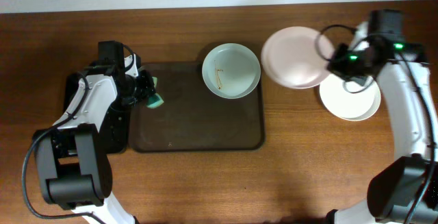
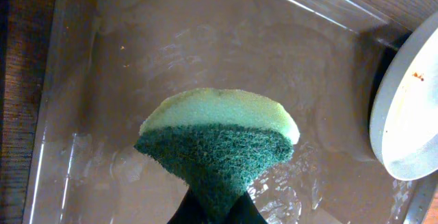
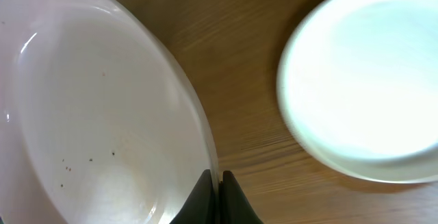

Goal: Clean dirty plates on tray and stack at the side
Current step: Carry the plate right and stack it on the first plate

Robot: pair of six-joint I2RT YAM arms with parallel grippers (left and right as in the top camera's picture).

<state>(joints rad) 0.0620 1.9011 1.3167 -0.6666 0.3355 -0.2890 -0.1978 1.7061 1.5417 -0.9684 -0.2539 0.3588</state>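
The dark brown tray (image 1: pixel 191 125) holds one pale mint plate (image 1: pixel 231 70) with a thin brown smear at its back right corner. My left gripper (image 1: pixel 146 92) is shut on a green and yellow sponge (image 2: pixel 220 138) over the tray's left part; the mint plate's edge (image 2: pixel 407 107) shows at the right of the left wrist view. My right gripper (image 1: pixel 335 56) is shut on the rim of a pale pink plate (image 1: pixel 294 56) held above the table right of the tray, tilted, with dark specks (image 3: pixel 102 114). A white plate (image 1: pixel 350 99) lies on the table under the right arm (image 3: pixel 363 80).
A smaller black tray (image 1: pixel 96 114) lies left of the brown tray, mostly under the left arm. The table's back edge and a white wall run along the top of the overhead view.
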